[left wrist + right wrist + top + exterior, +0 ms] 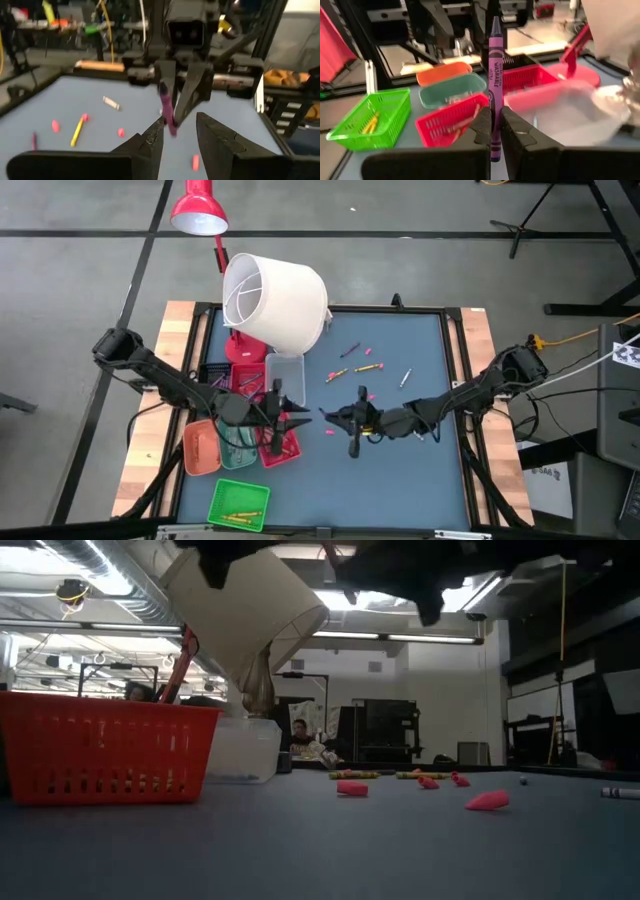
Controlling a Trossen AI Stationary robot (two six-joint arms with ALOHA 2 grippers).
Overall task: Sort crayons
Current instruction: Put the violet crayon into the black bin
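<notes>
Purple crayon (495, 80) — pinched upright in right gripper (493, 131).

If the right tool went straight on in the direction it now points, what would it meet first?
Probably the left tool, which faces it with fingers open. The right tool, shut on a purple crayon, points toward it in the high view. The trays lie beyond and lower, though depth is unclear.

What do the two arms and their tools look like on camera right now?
Both arms are dark, slim and jointed. The left arm and right arm each end in a black two-finger tool: left tool, right tool. The fingers are wedge-shaped and matte black. Dark cables run near the right arm's base.
</notes>
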